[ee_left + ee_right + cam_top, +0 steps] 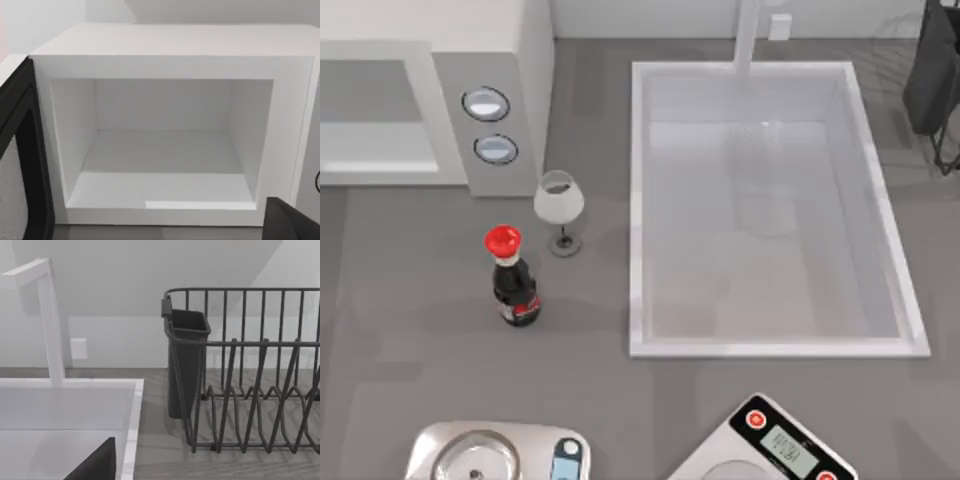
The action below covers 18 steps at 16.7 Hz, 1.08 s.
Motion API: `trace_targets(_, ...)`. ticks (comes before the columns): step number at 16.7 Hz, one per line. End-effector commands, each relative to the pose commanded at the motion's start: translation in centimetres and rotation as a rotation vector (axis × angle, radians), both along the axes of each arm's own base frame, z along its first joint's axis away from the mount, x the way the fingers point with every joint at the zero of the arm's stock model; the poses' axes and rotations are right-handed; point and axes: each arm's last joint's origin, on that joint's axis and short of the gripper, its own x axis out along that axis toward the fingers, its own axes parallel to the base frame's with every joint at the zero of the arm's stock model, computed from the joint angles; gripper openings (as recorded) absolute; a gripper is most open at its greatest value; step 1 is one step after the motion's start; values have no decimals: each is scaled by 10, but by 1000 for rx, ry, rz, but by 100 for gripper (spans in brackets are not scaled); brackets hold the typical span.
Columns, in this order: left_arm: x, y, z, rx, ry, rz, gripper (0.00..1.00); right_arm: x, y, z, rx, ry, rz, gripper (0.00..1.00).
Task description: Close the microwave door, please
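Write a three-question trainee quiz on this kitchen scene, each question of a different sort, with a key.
1. True or false: the microwave door is swung open, leaving the microwave cavity exposed.
2. Multiple choice: what stands nearest the wine glass on the counter? A) the dish rack B) the red-capped dark bottle C) the kitchen scale
3. Fill in: the faucet rises at the far edge of the ____.

Key: 1 true; 2 B; 3 sink.
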Motion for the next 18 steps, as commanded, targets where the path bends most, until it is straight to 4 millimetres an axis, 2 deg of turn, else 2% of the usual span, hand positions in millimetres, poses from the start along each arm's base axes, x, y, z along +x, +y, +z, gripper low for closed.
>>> trace_targets(9, 4, 2, 0, 0, -2, -3, 0, 0, 0, 0, 0, 0, 0, 100)
trace_targets(18, 21, 8, -14, 2, -6, -3, 0, 0, 0, 0, 0, 0, 0, 100)
